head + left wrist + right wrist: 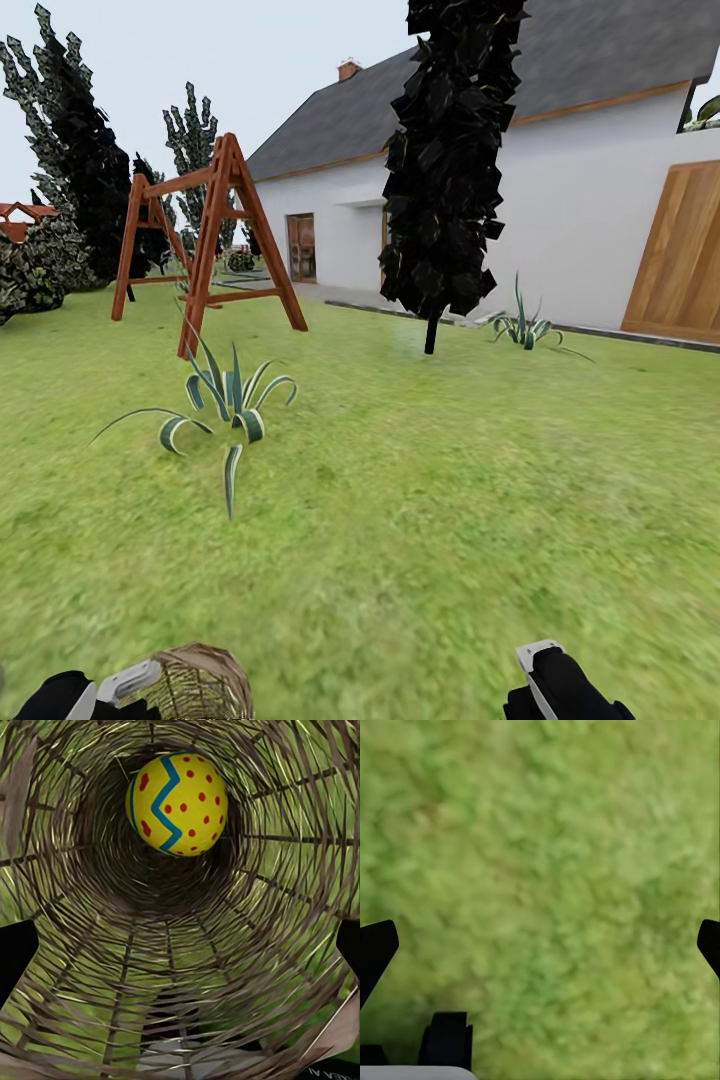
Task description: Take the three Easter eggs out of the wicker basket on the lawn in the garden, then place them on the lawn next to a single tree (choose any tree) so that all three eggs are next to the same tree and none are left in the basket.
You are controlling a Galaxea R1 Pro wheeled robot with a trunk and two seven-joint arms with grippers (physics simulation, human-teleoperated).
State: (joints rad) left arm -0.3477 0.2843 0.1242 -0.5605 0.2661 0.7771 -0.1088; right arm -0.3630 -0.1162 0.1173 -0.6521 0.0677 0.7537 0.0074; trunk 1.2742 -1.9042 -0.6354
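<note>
The lawn is spread wide under a white house, with a black conifer, a swing frame and a spiky plant dotted across it. No slim pale-trunked tree can be made out from here, but any tree will do: the eggs could get dropped by the conifer just because it's closest.

The basket is cut off at the bottom edge of the head view, right by the left claw. It looks like it's standing upright on the lawn, since the left wrist view is aimed straight down inside it. One egg is seen resting at the far end of the weave. The other two can't be found, so the count is a guess. A jolt or a tilt and that egg could be rolled out onto the grass.

The left claw is spread wide; the weave shows between its fingers. The right claw is spread wide, nothing held, grass below.
</note>
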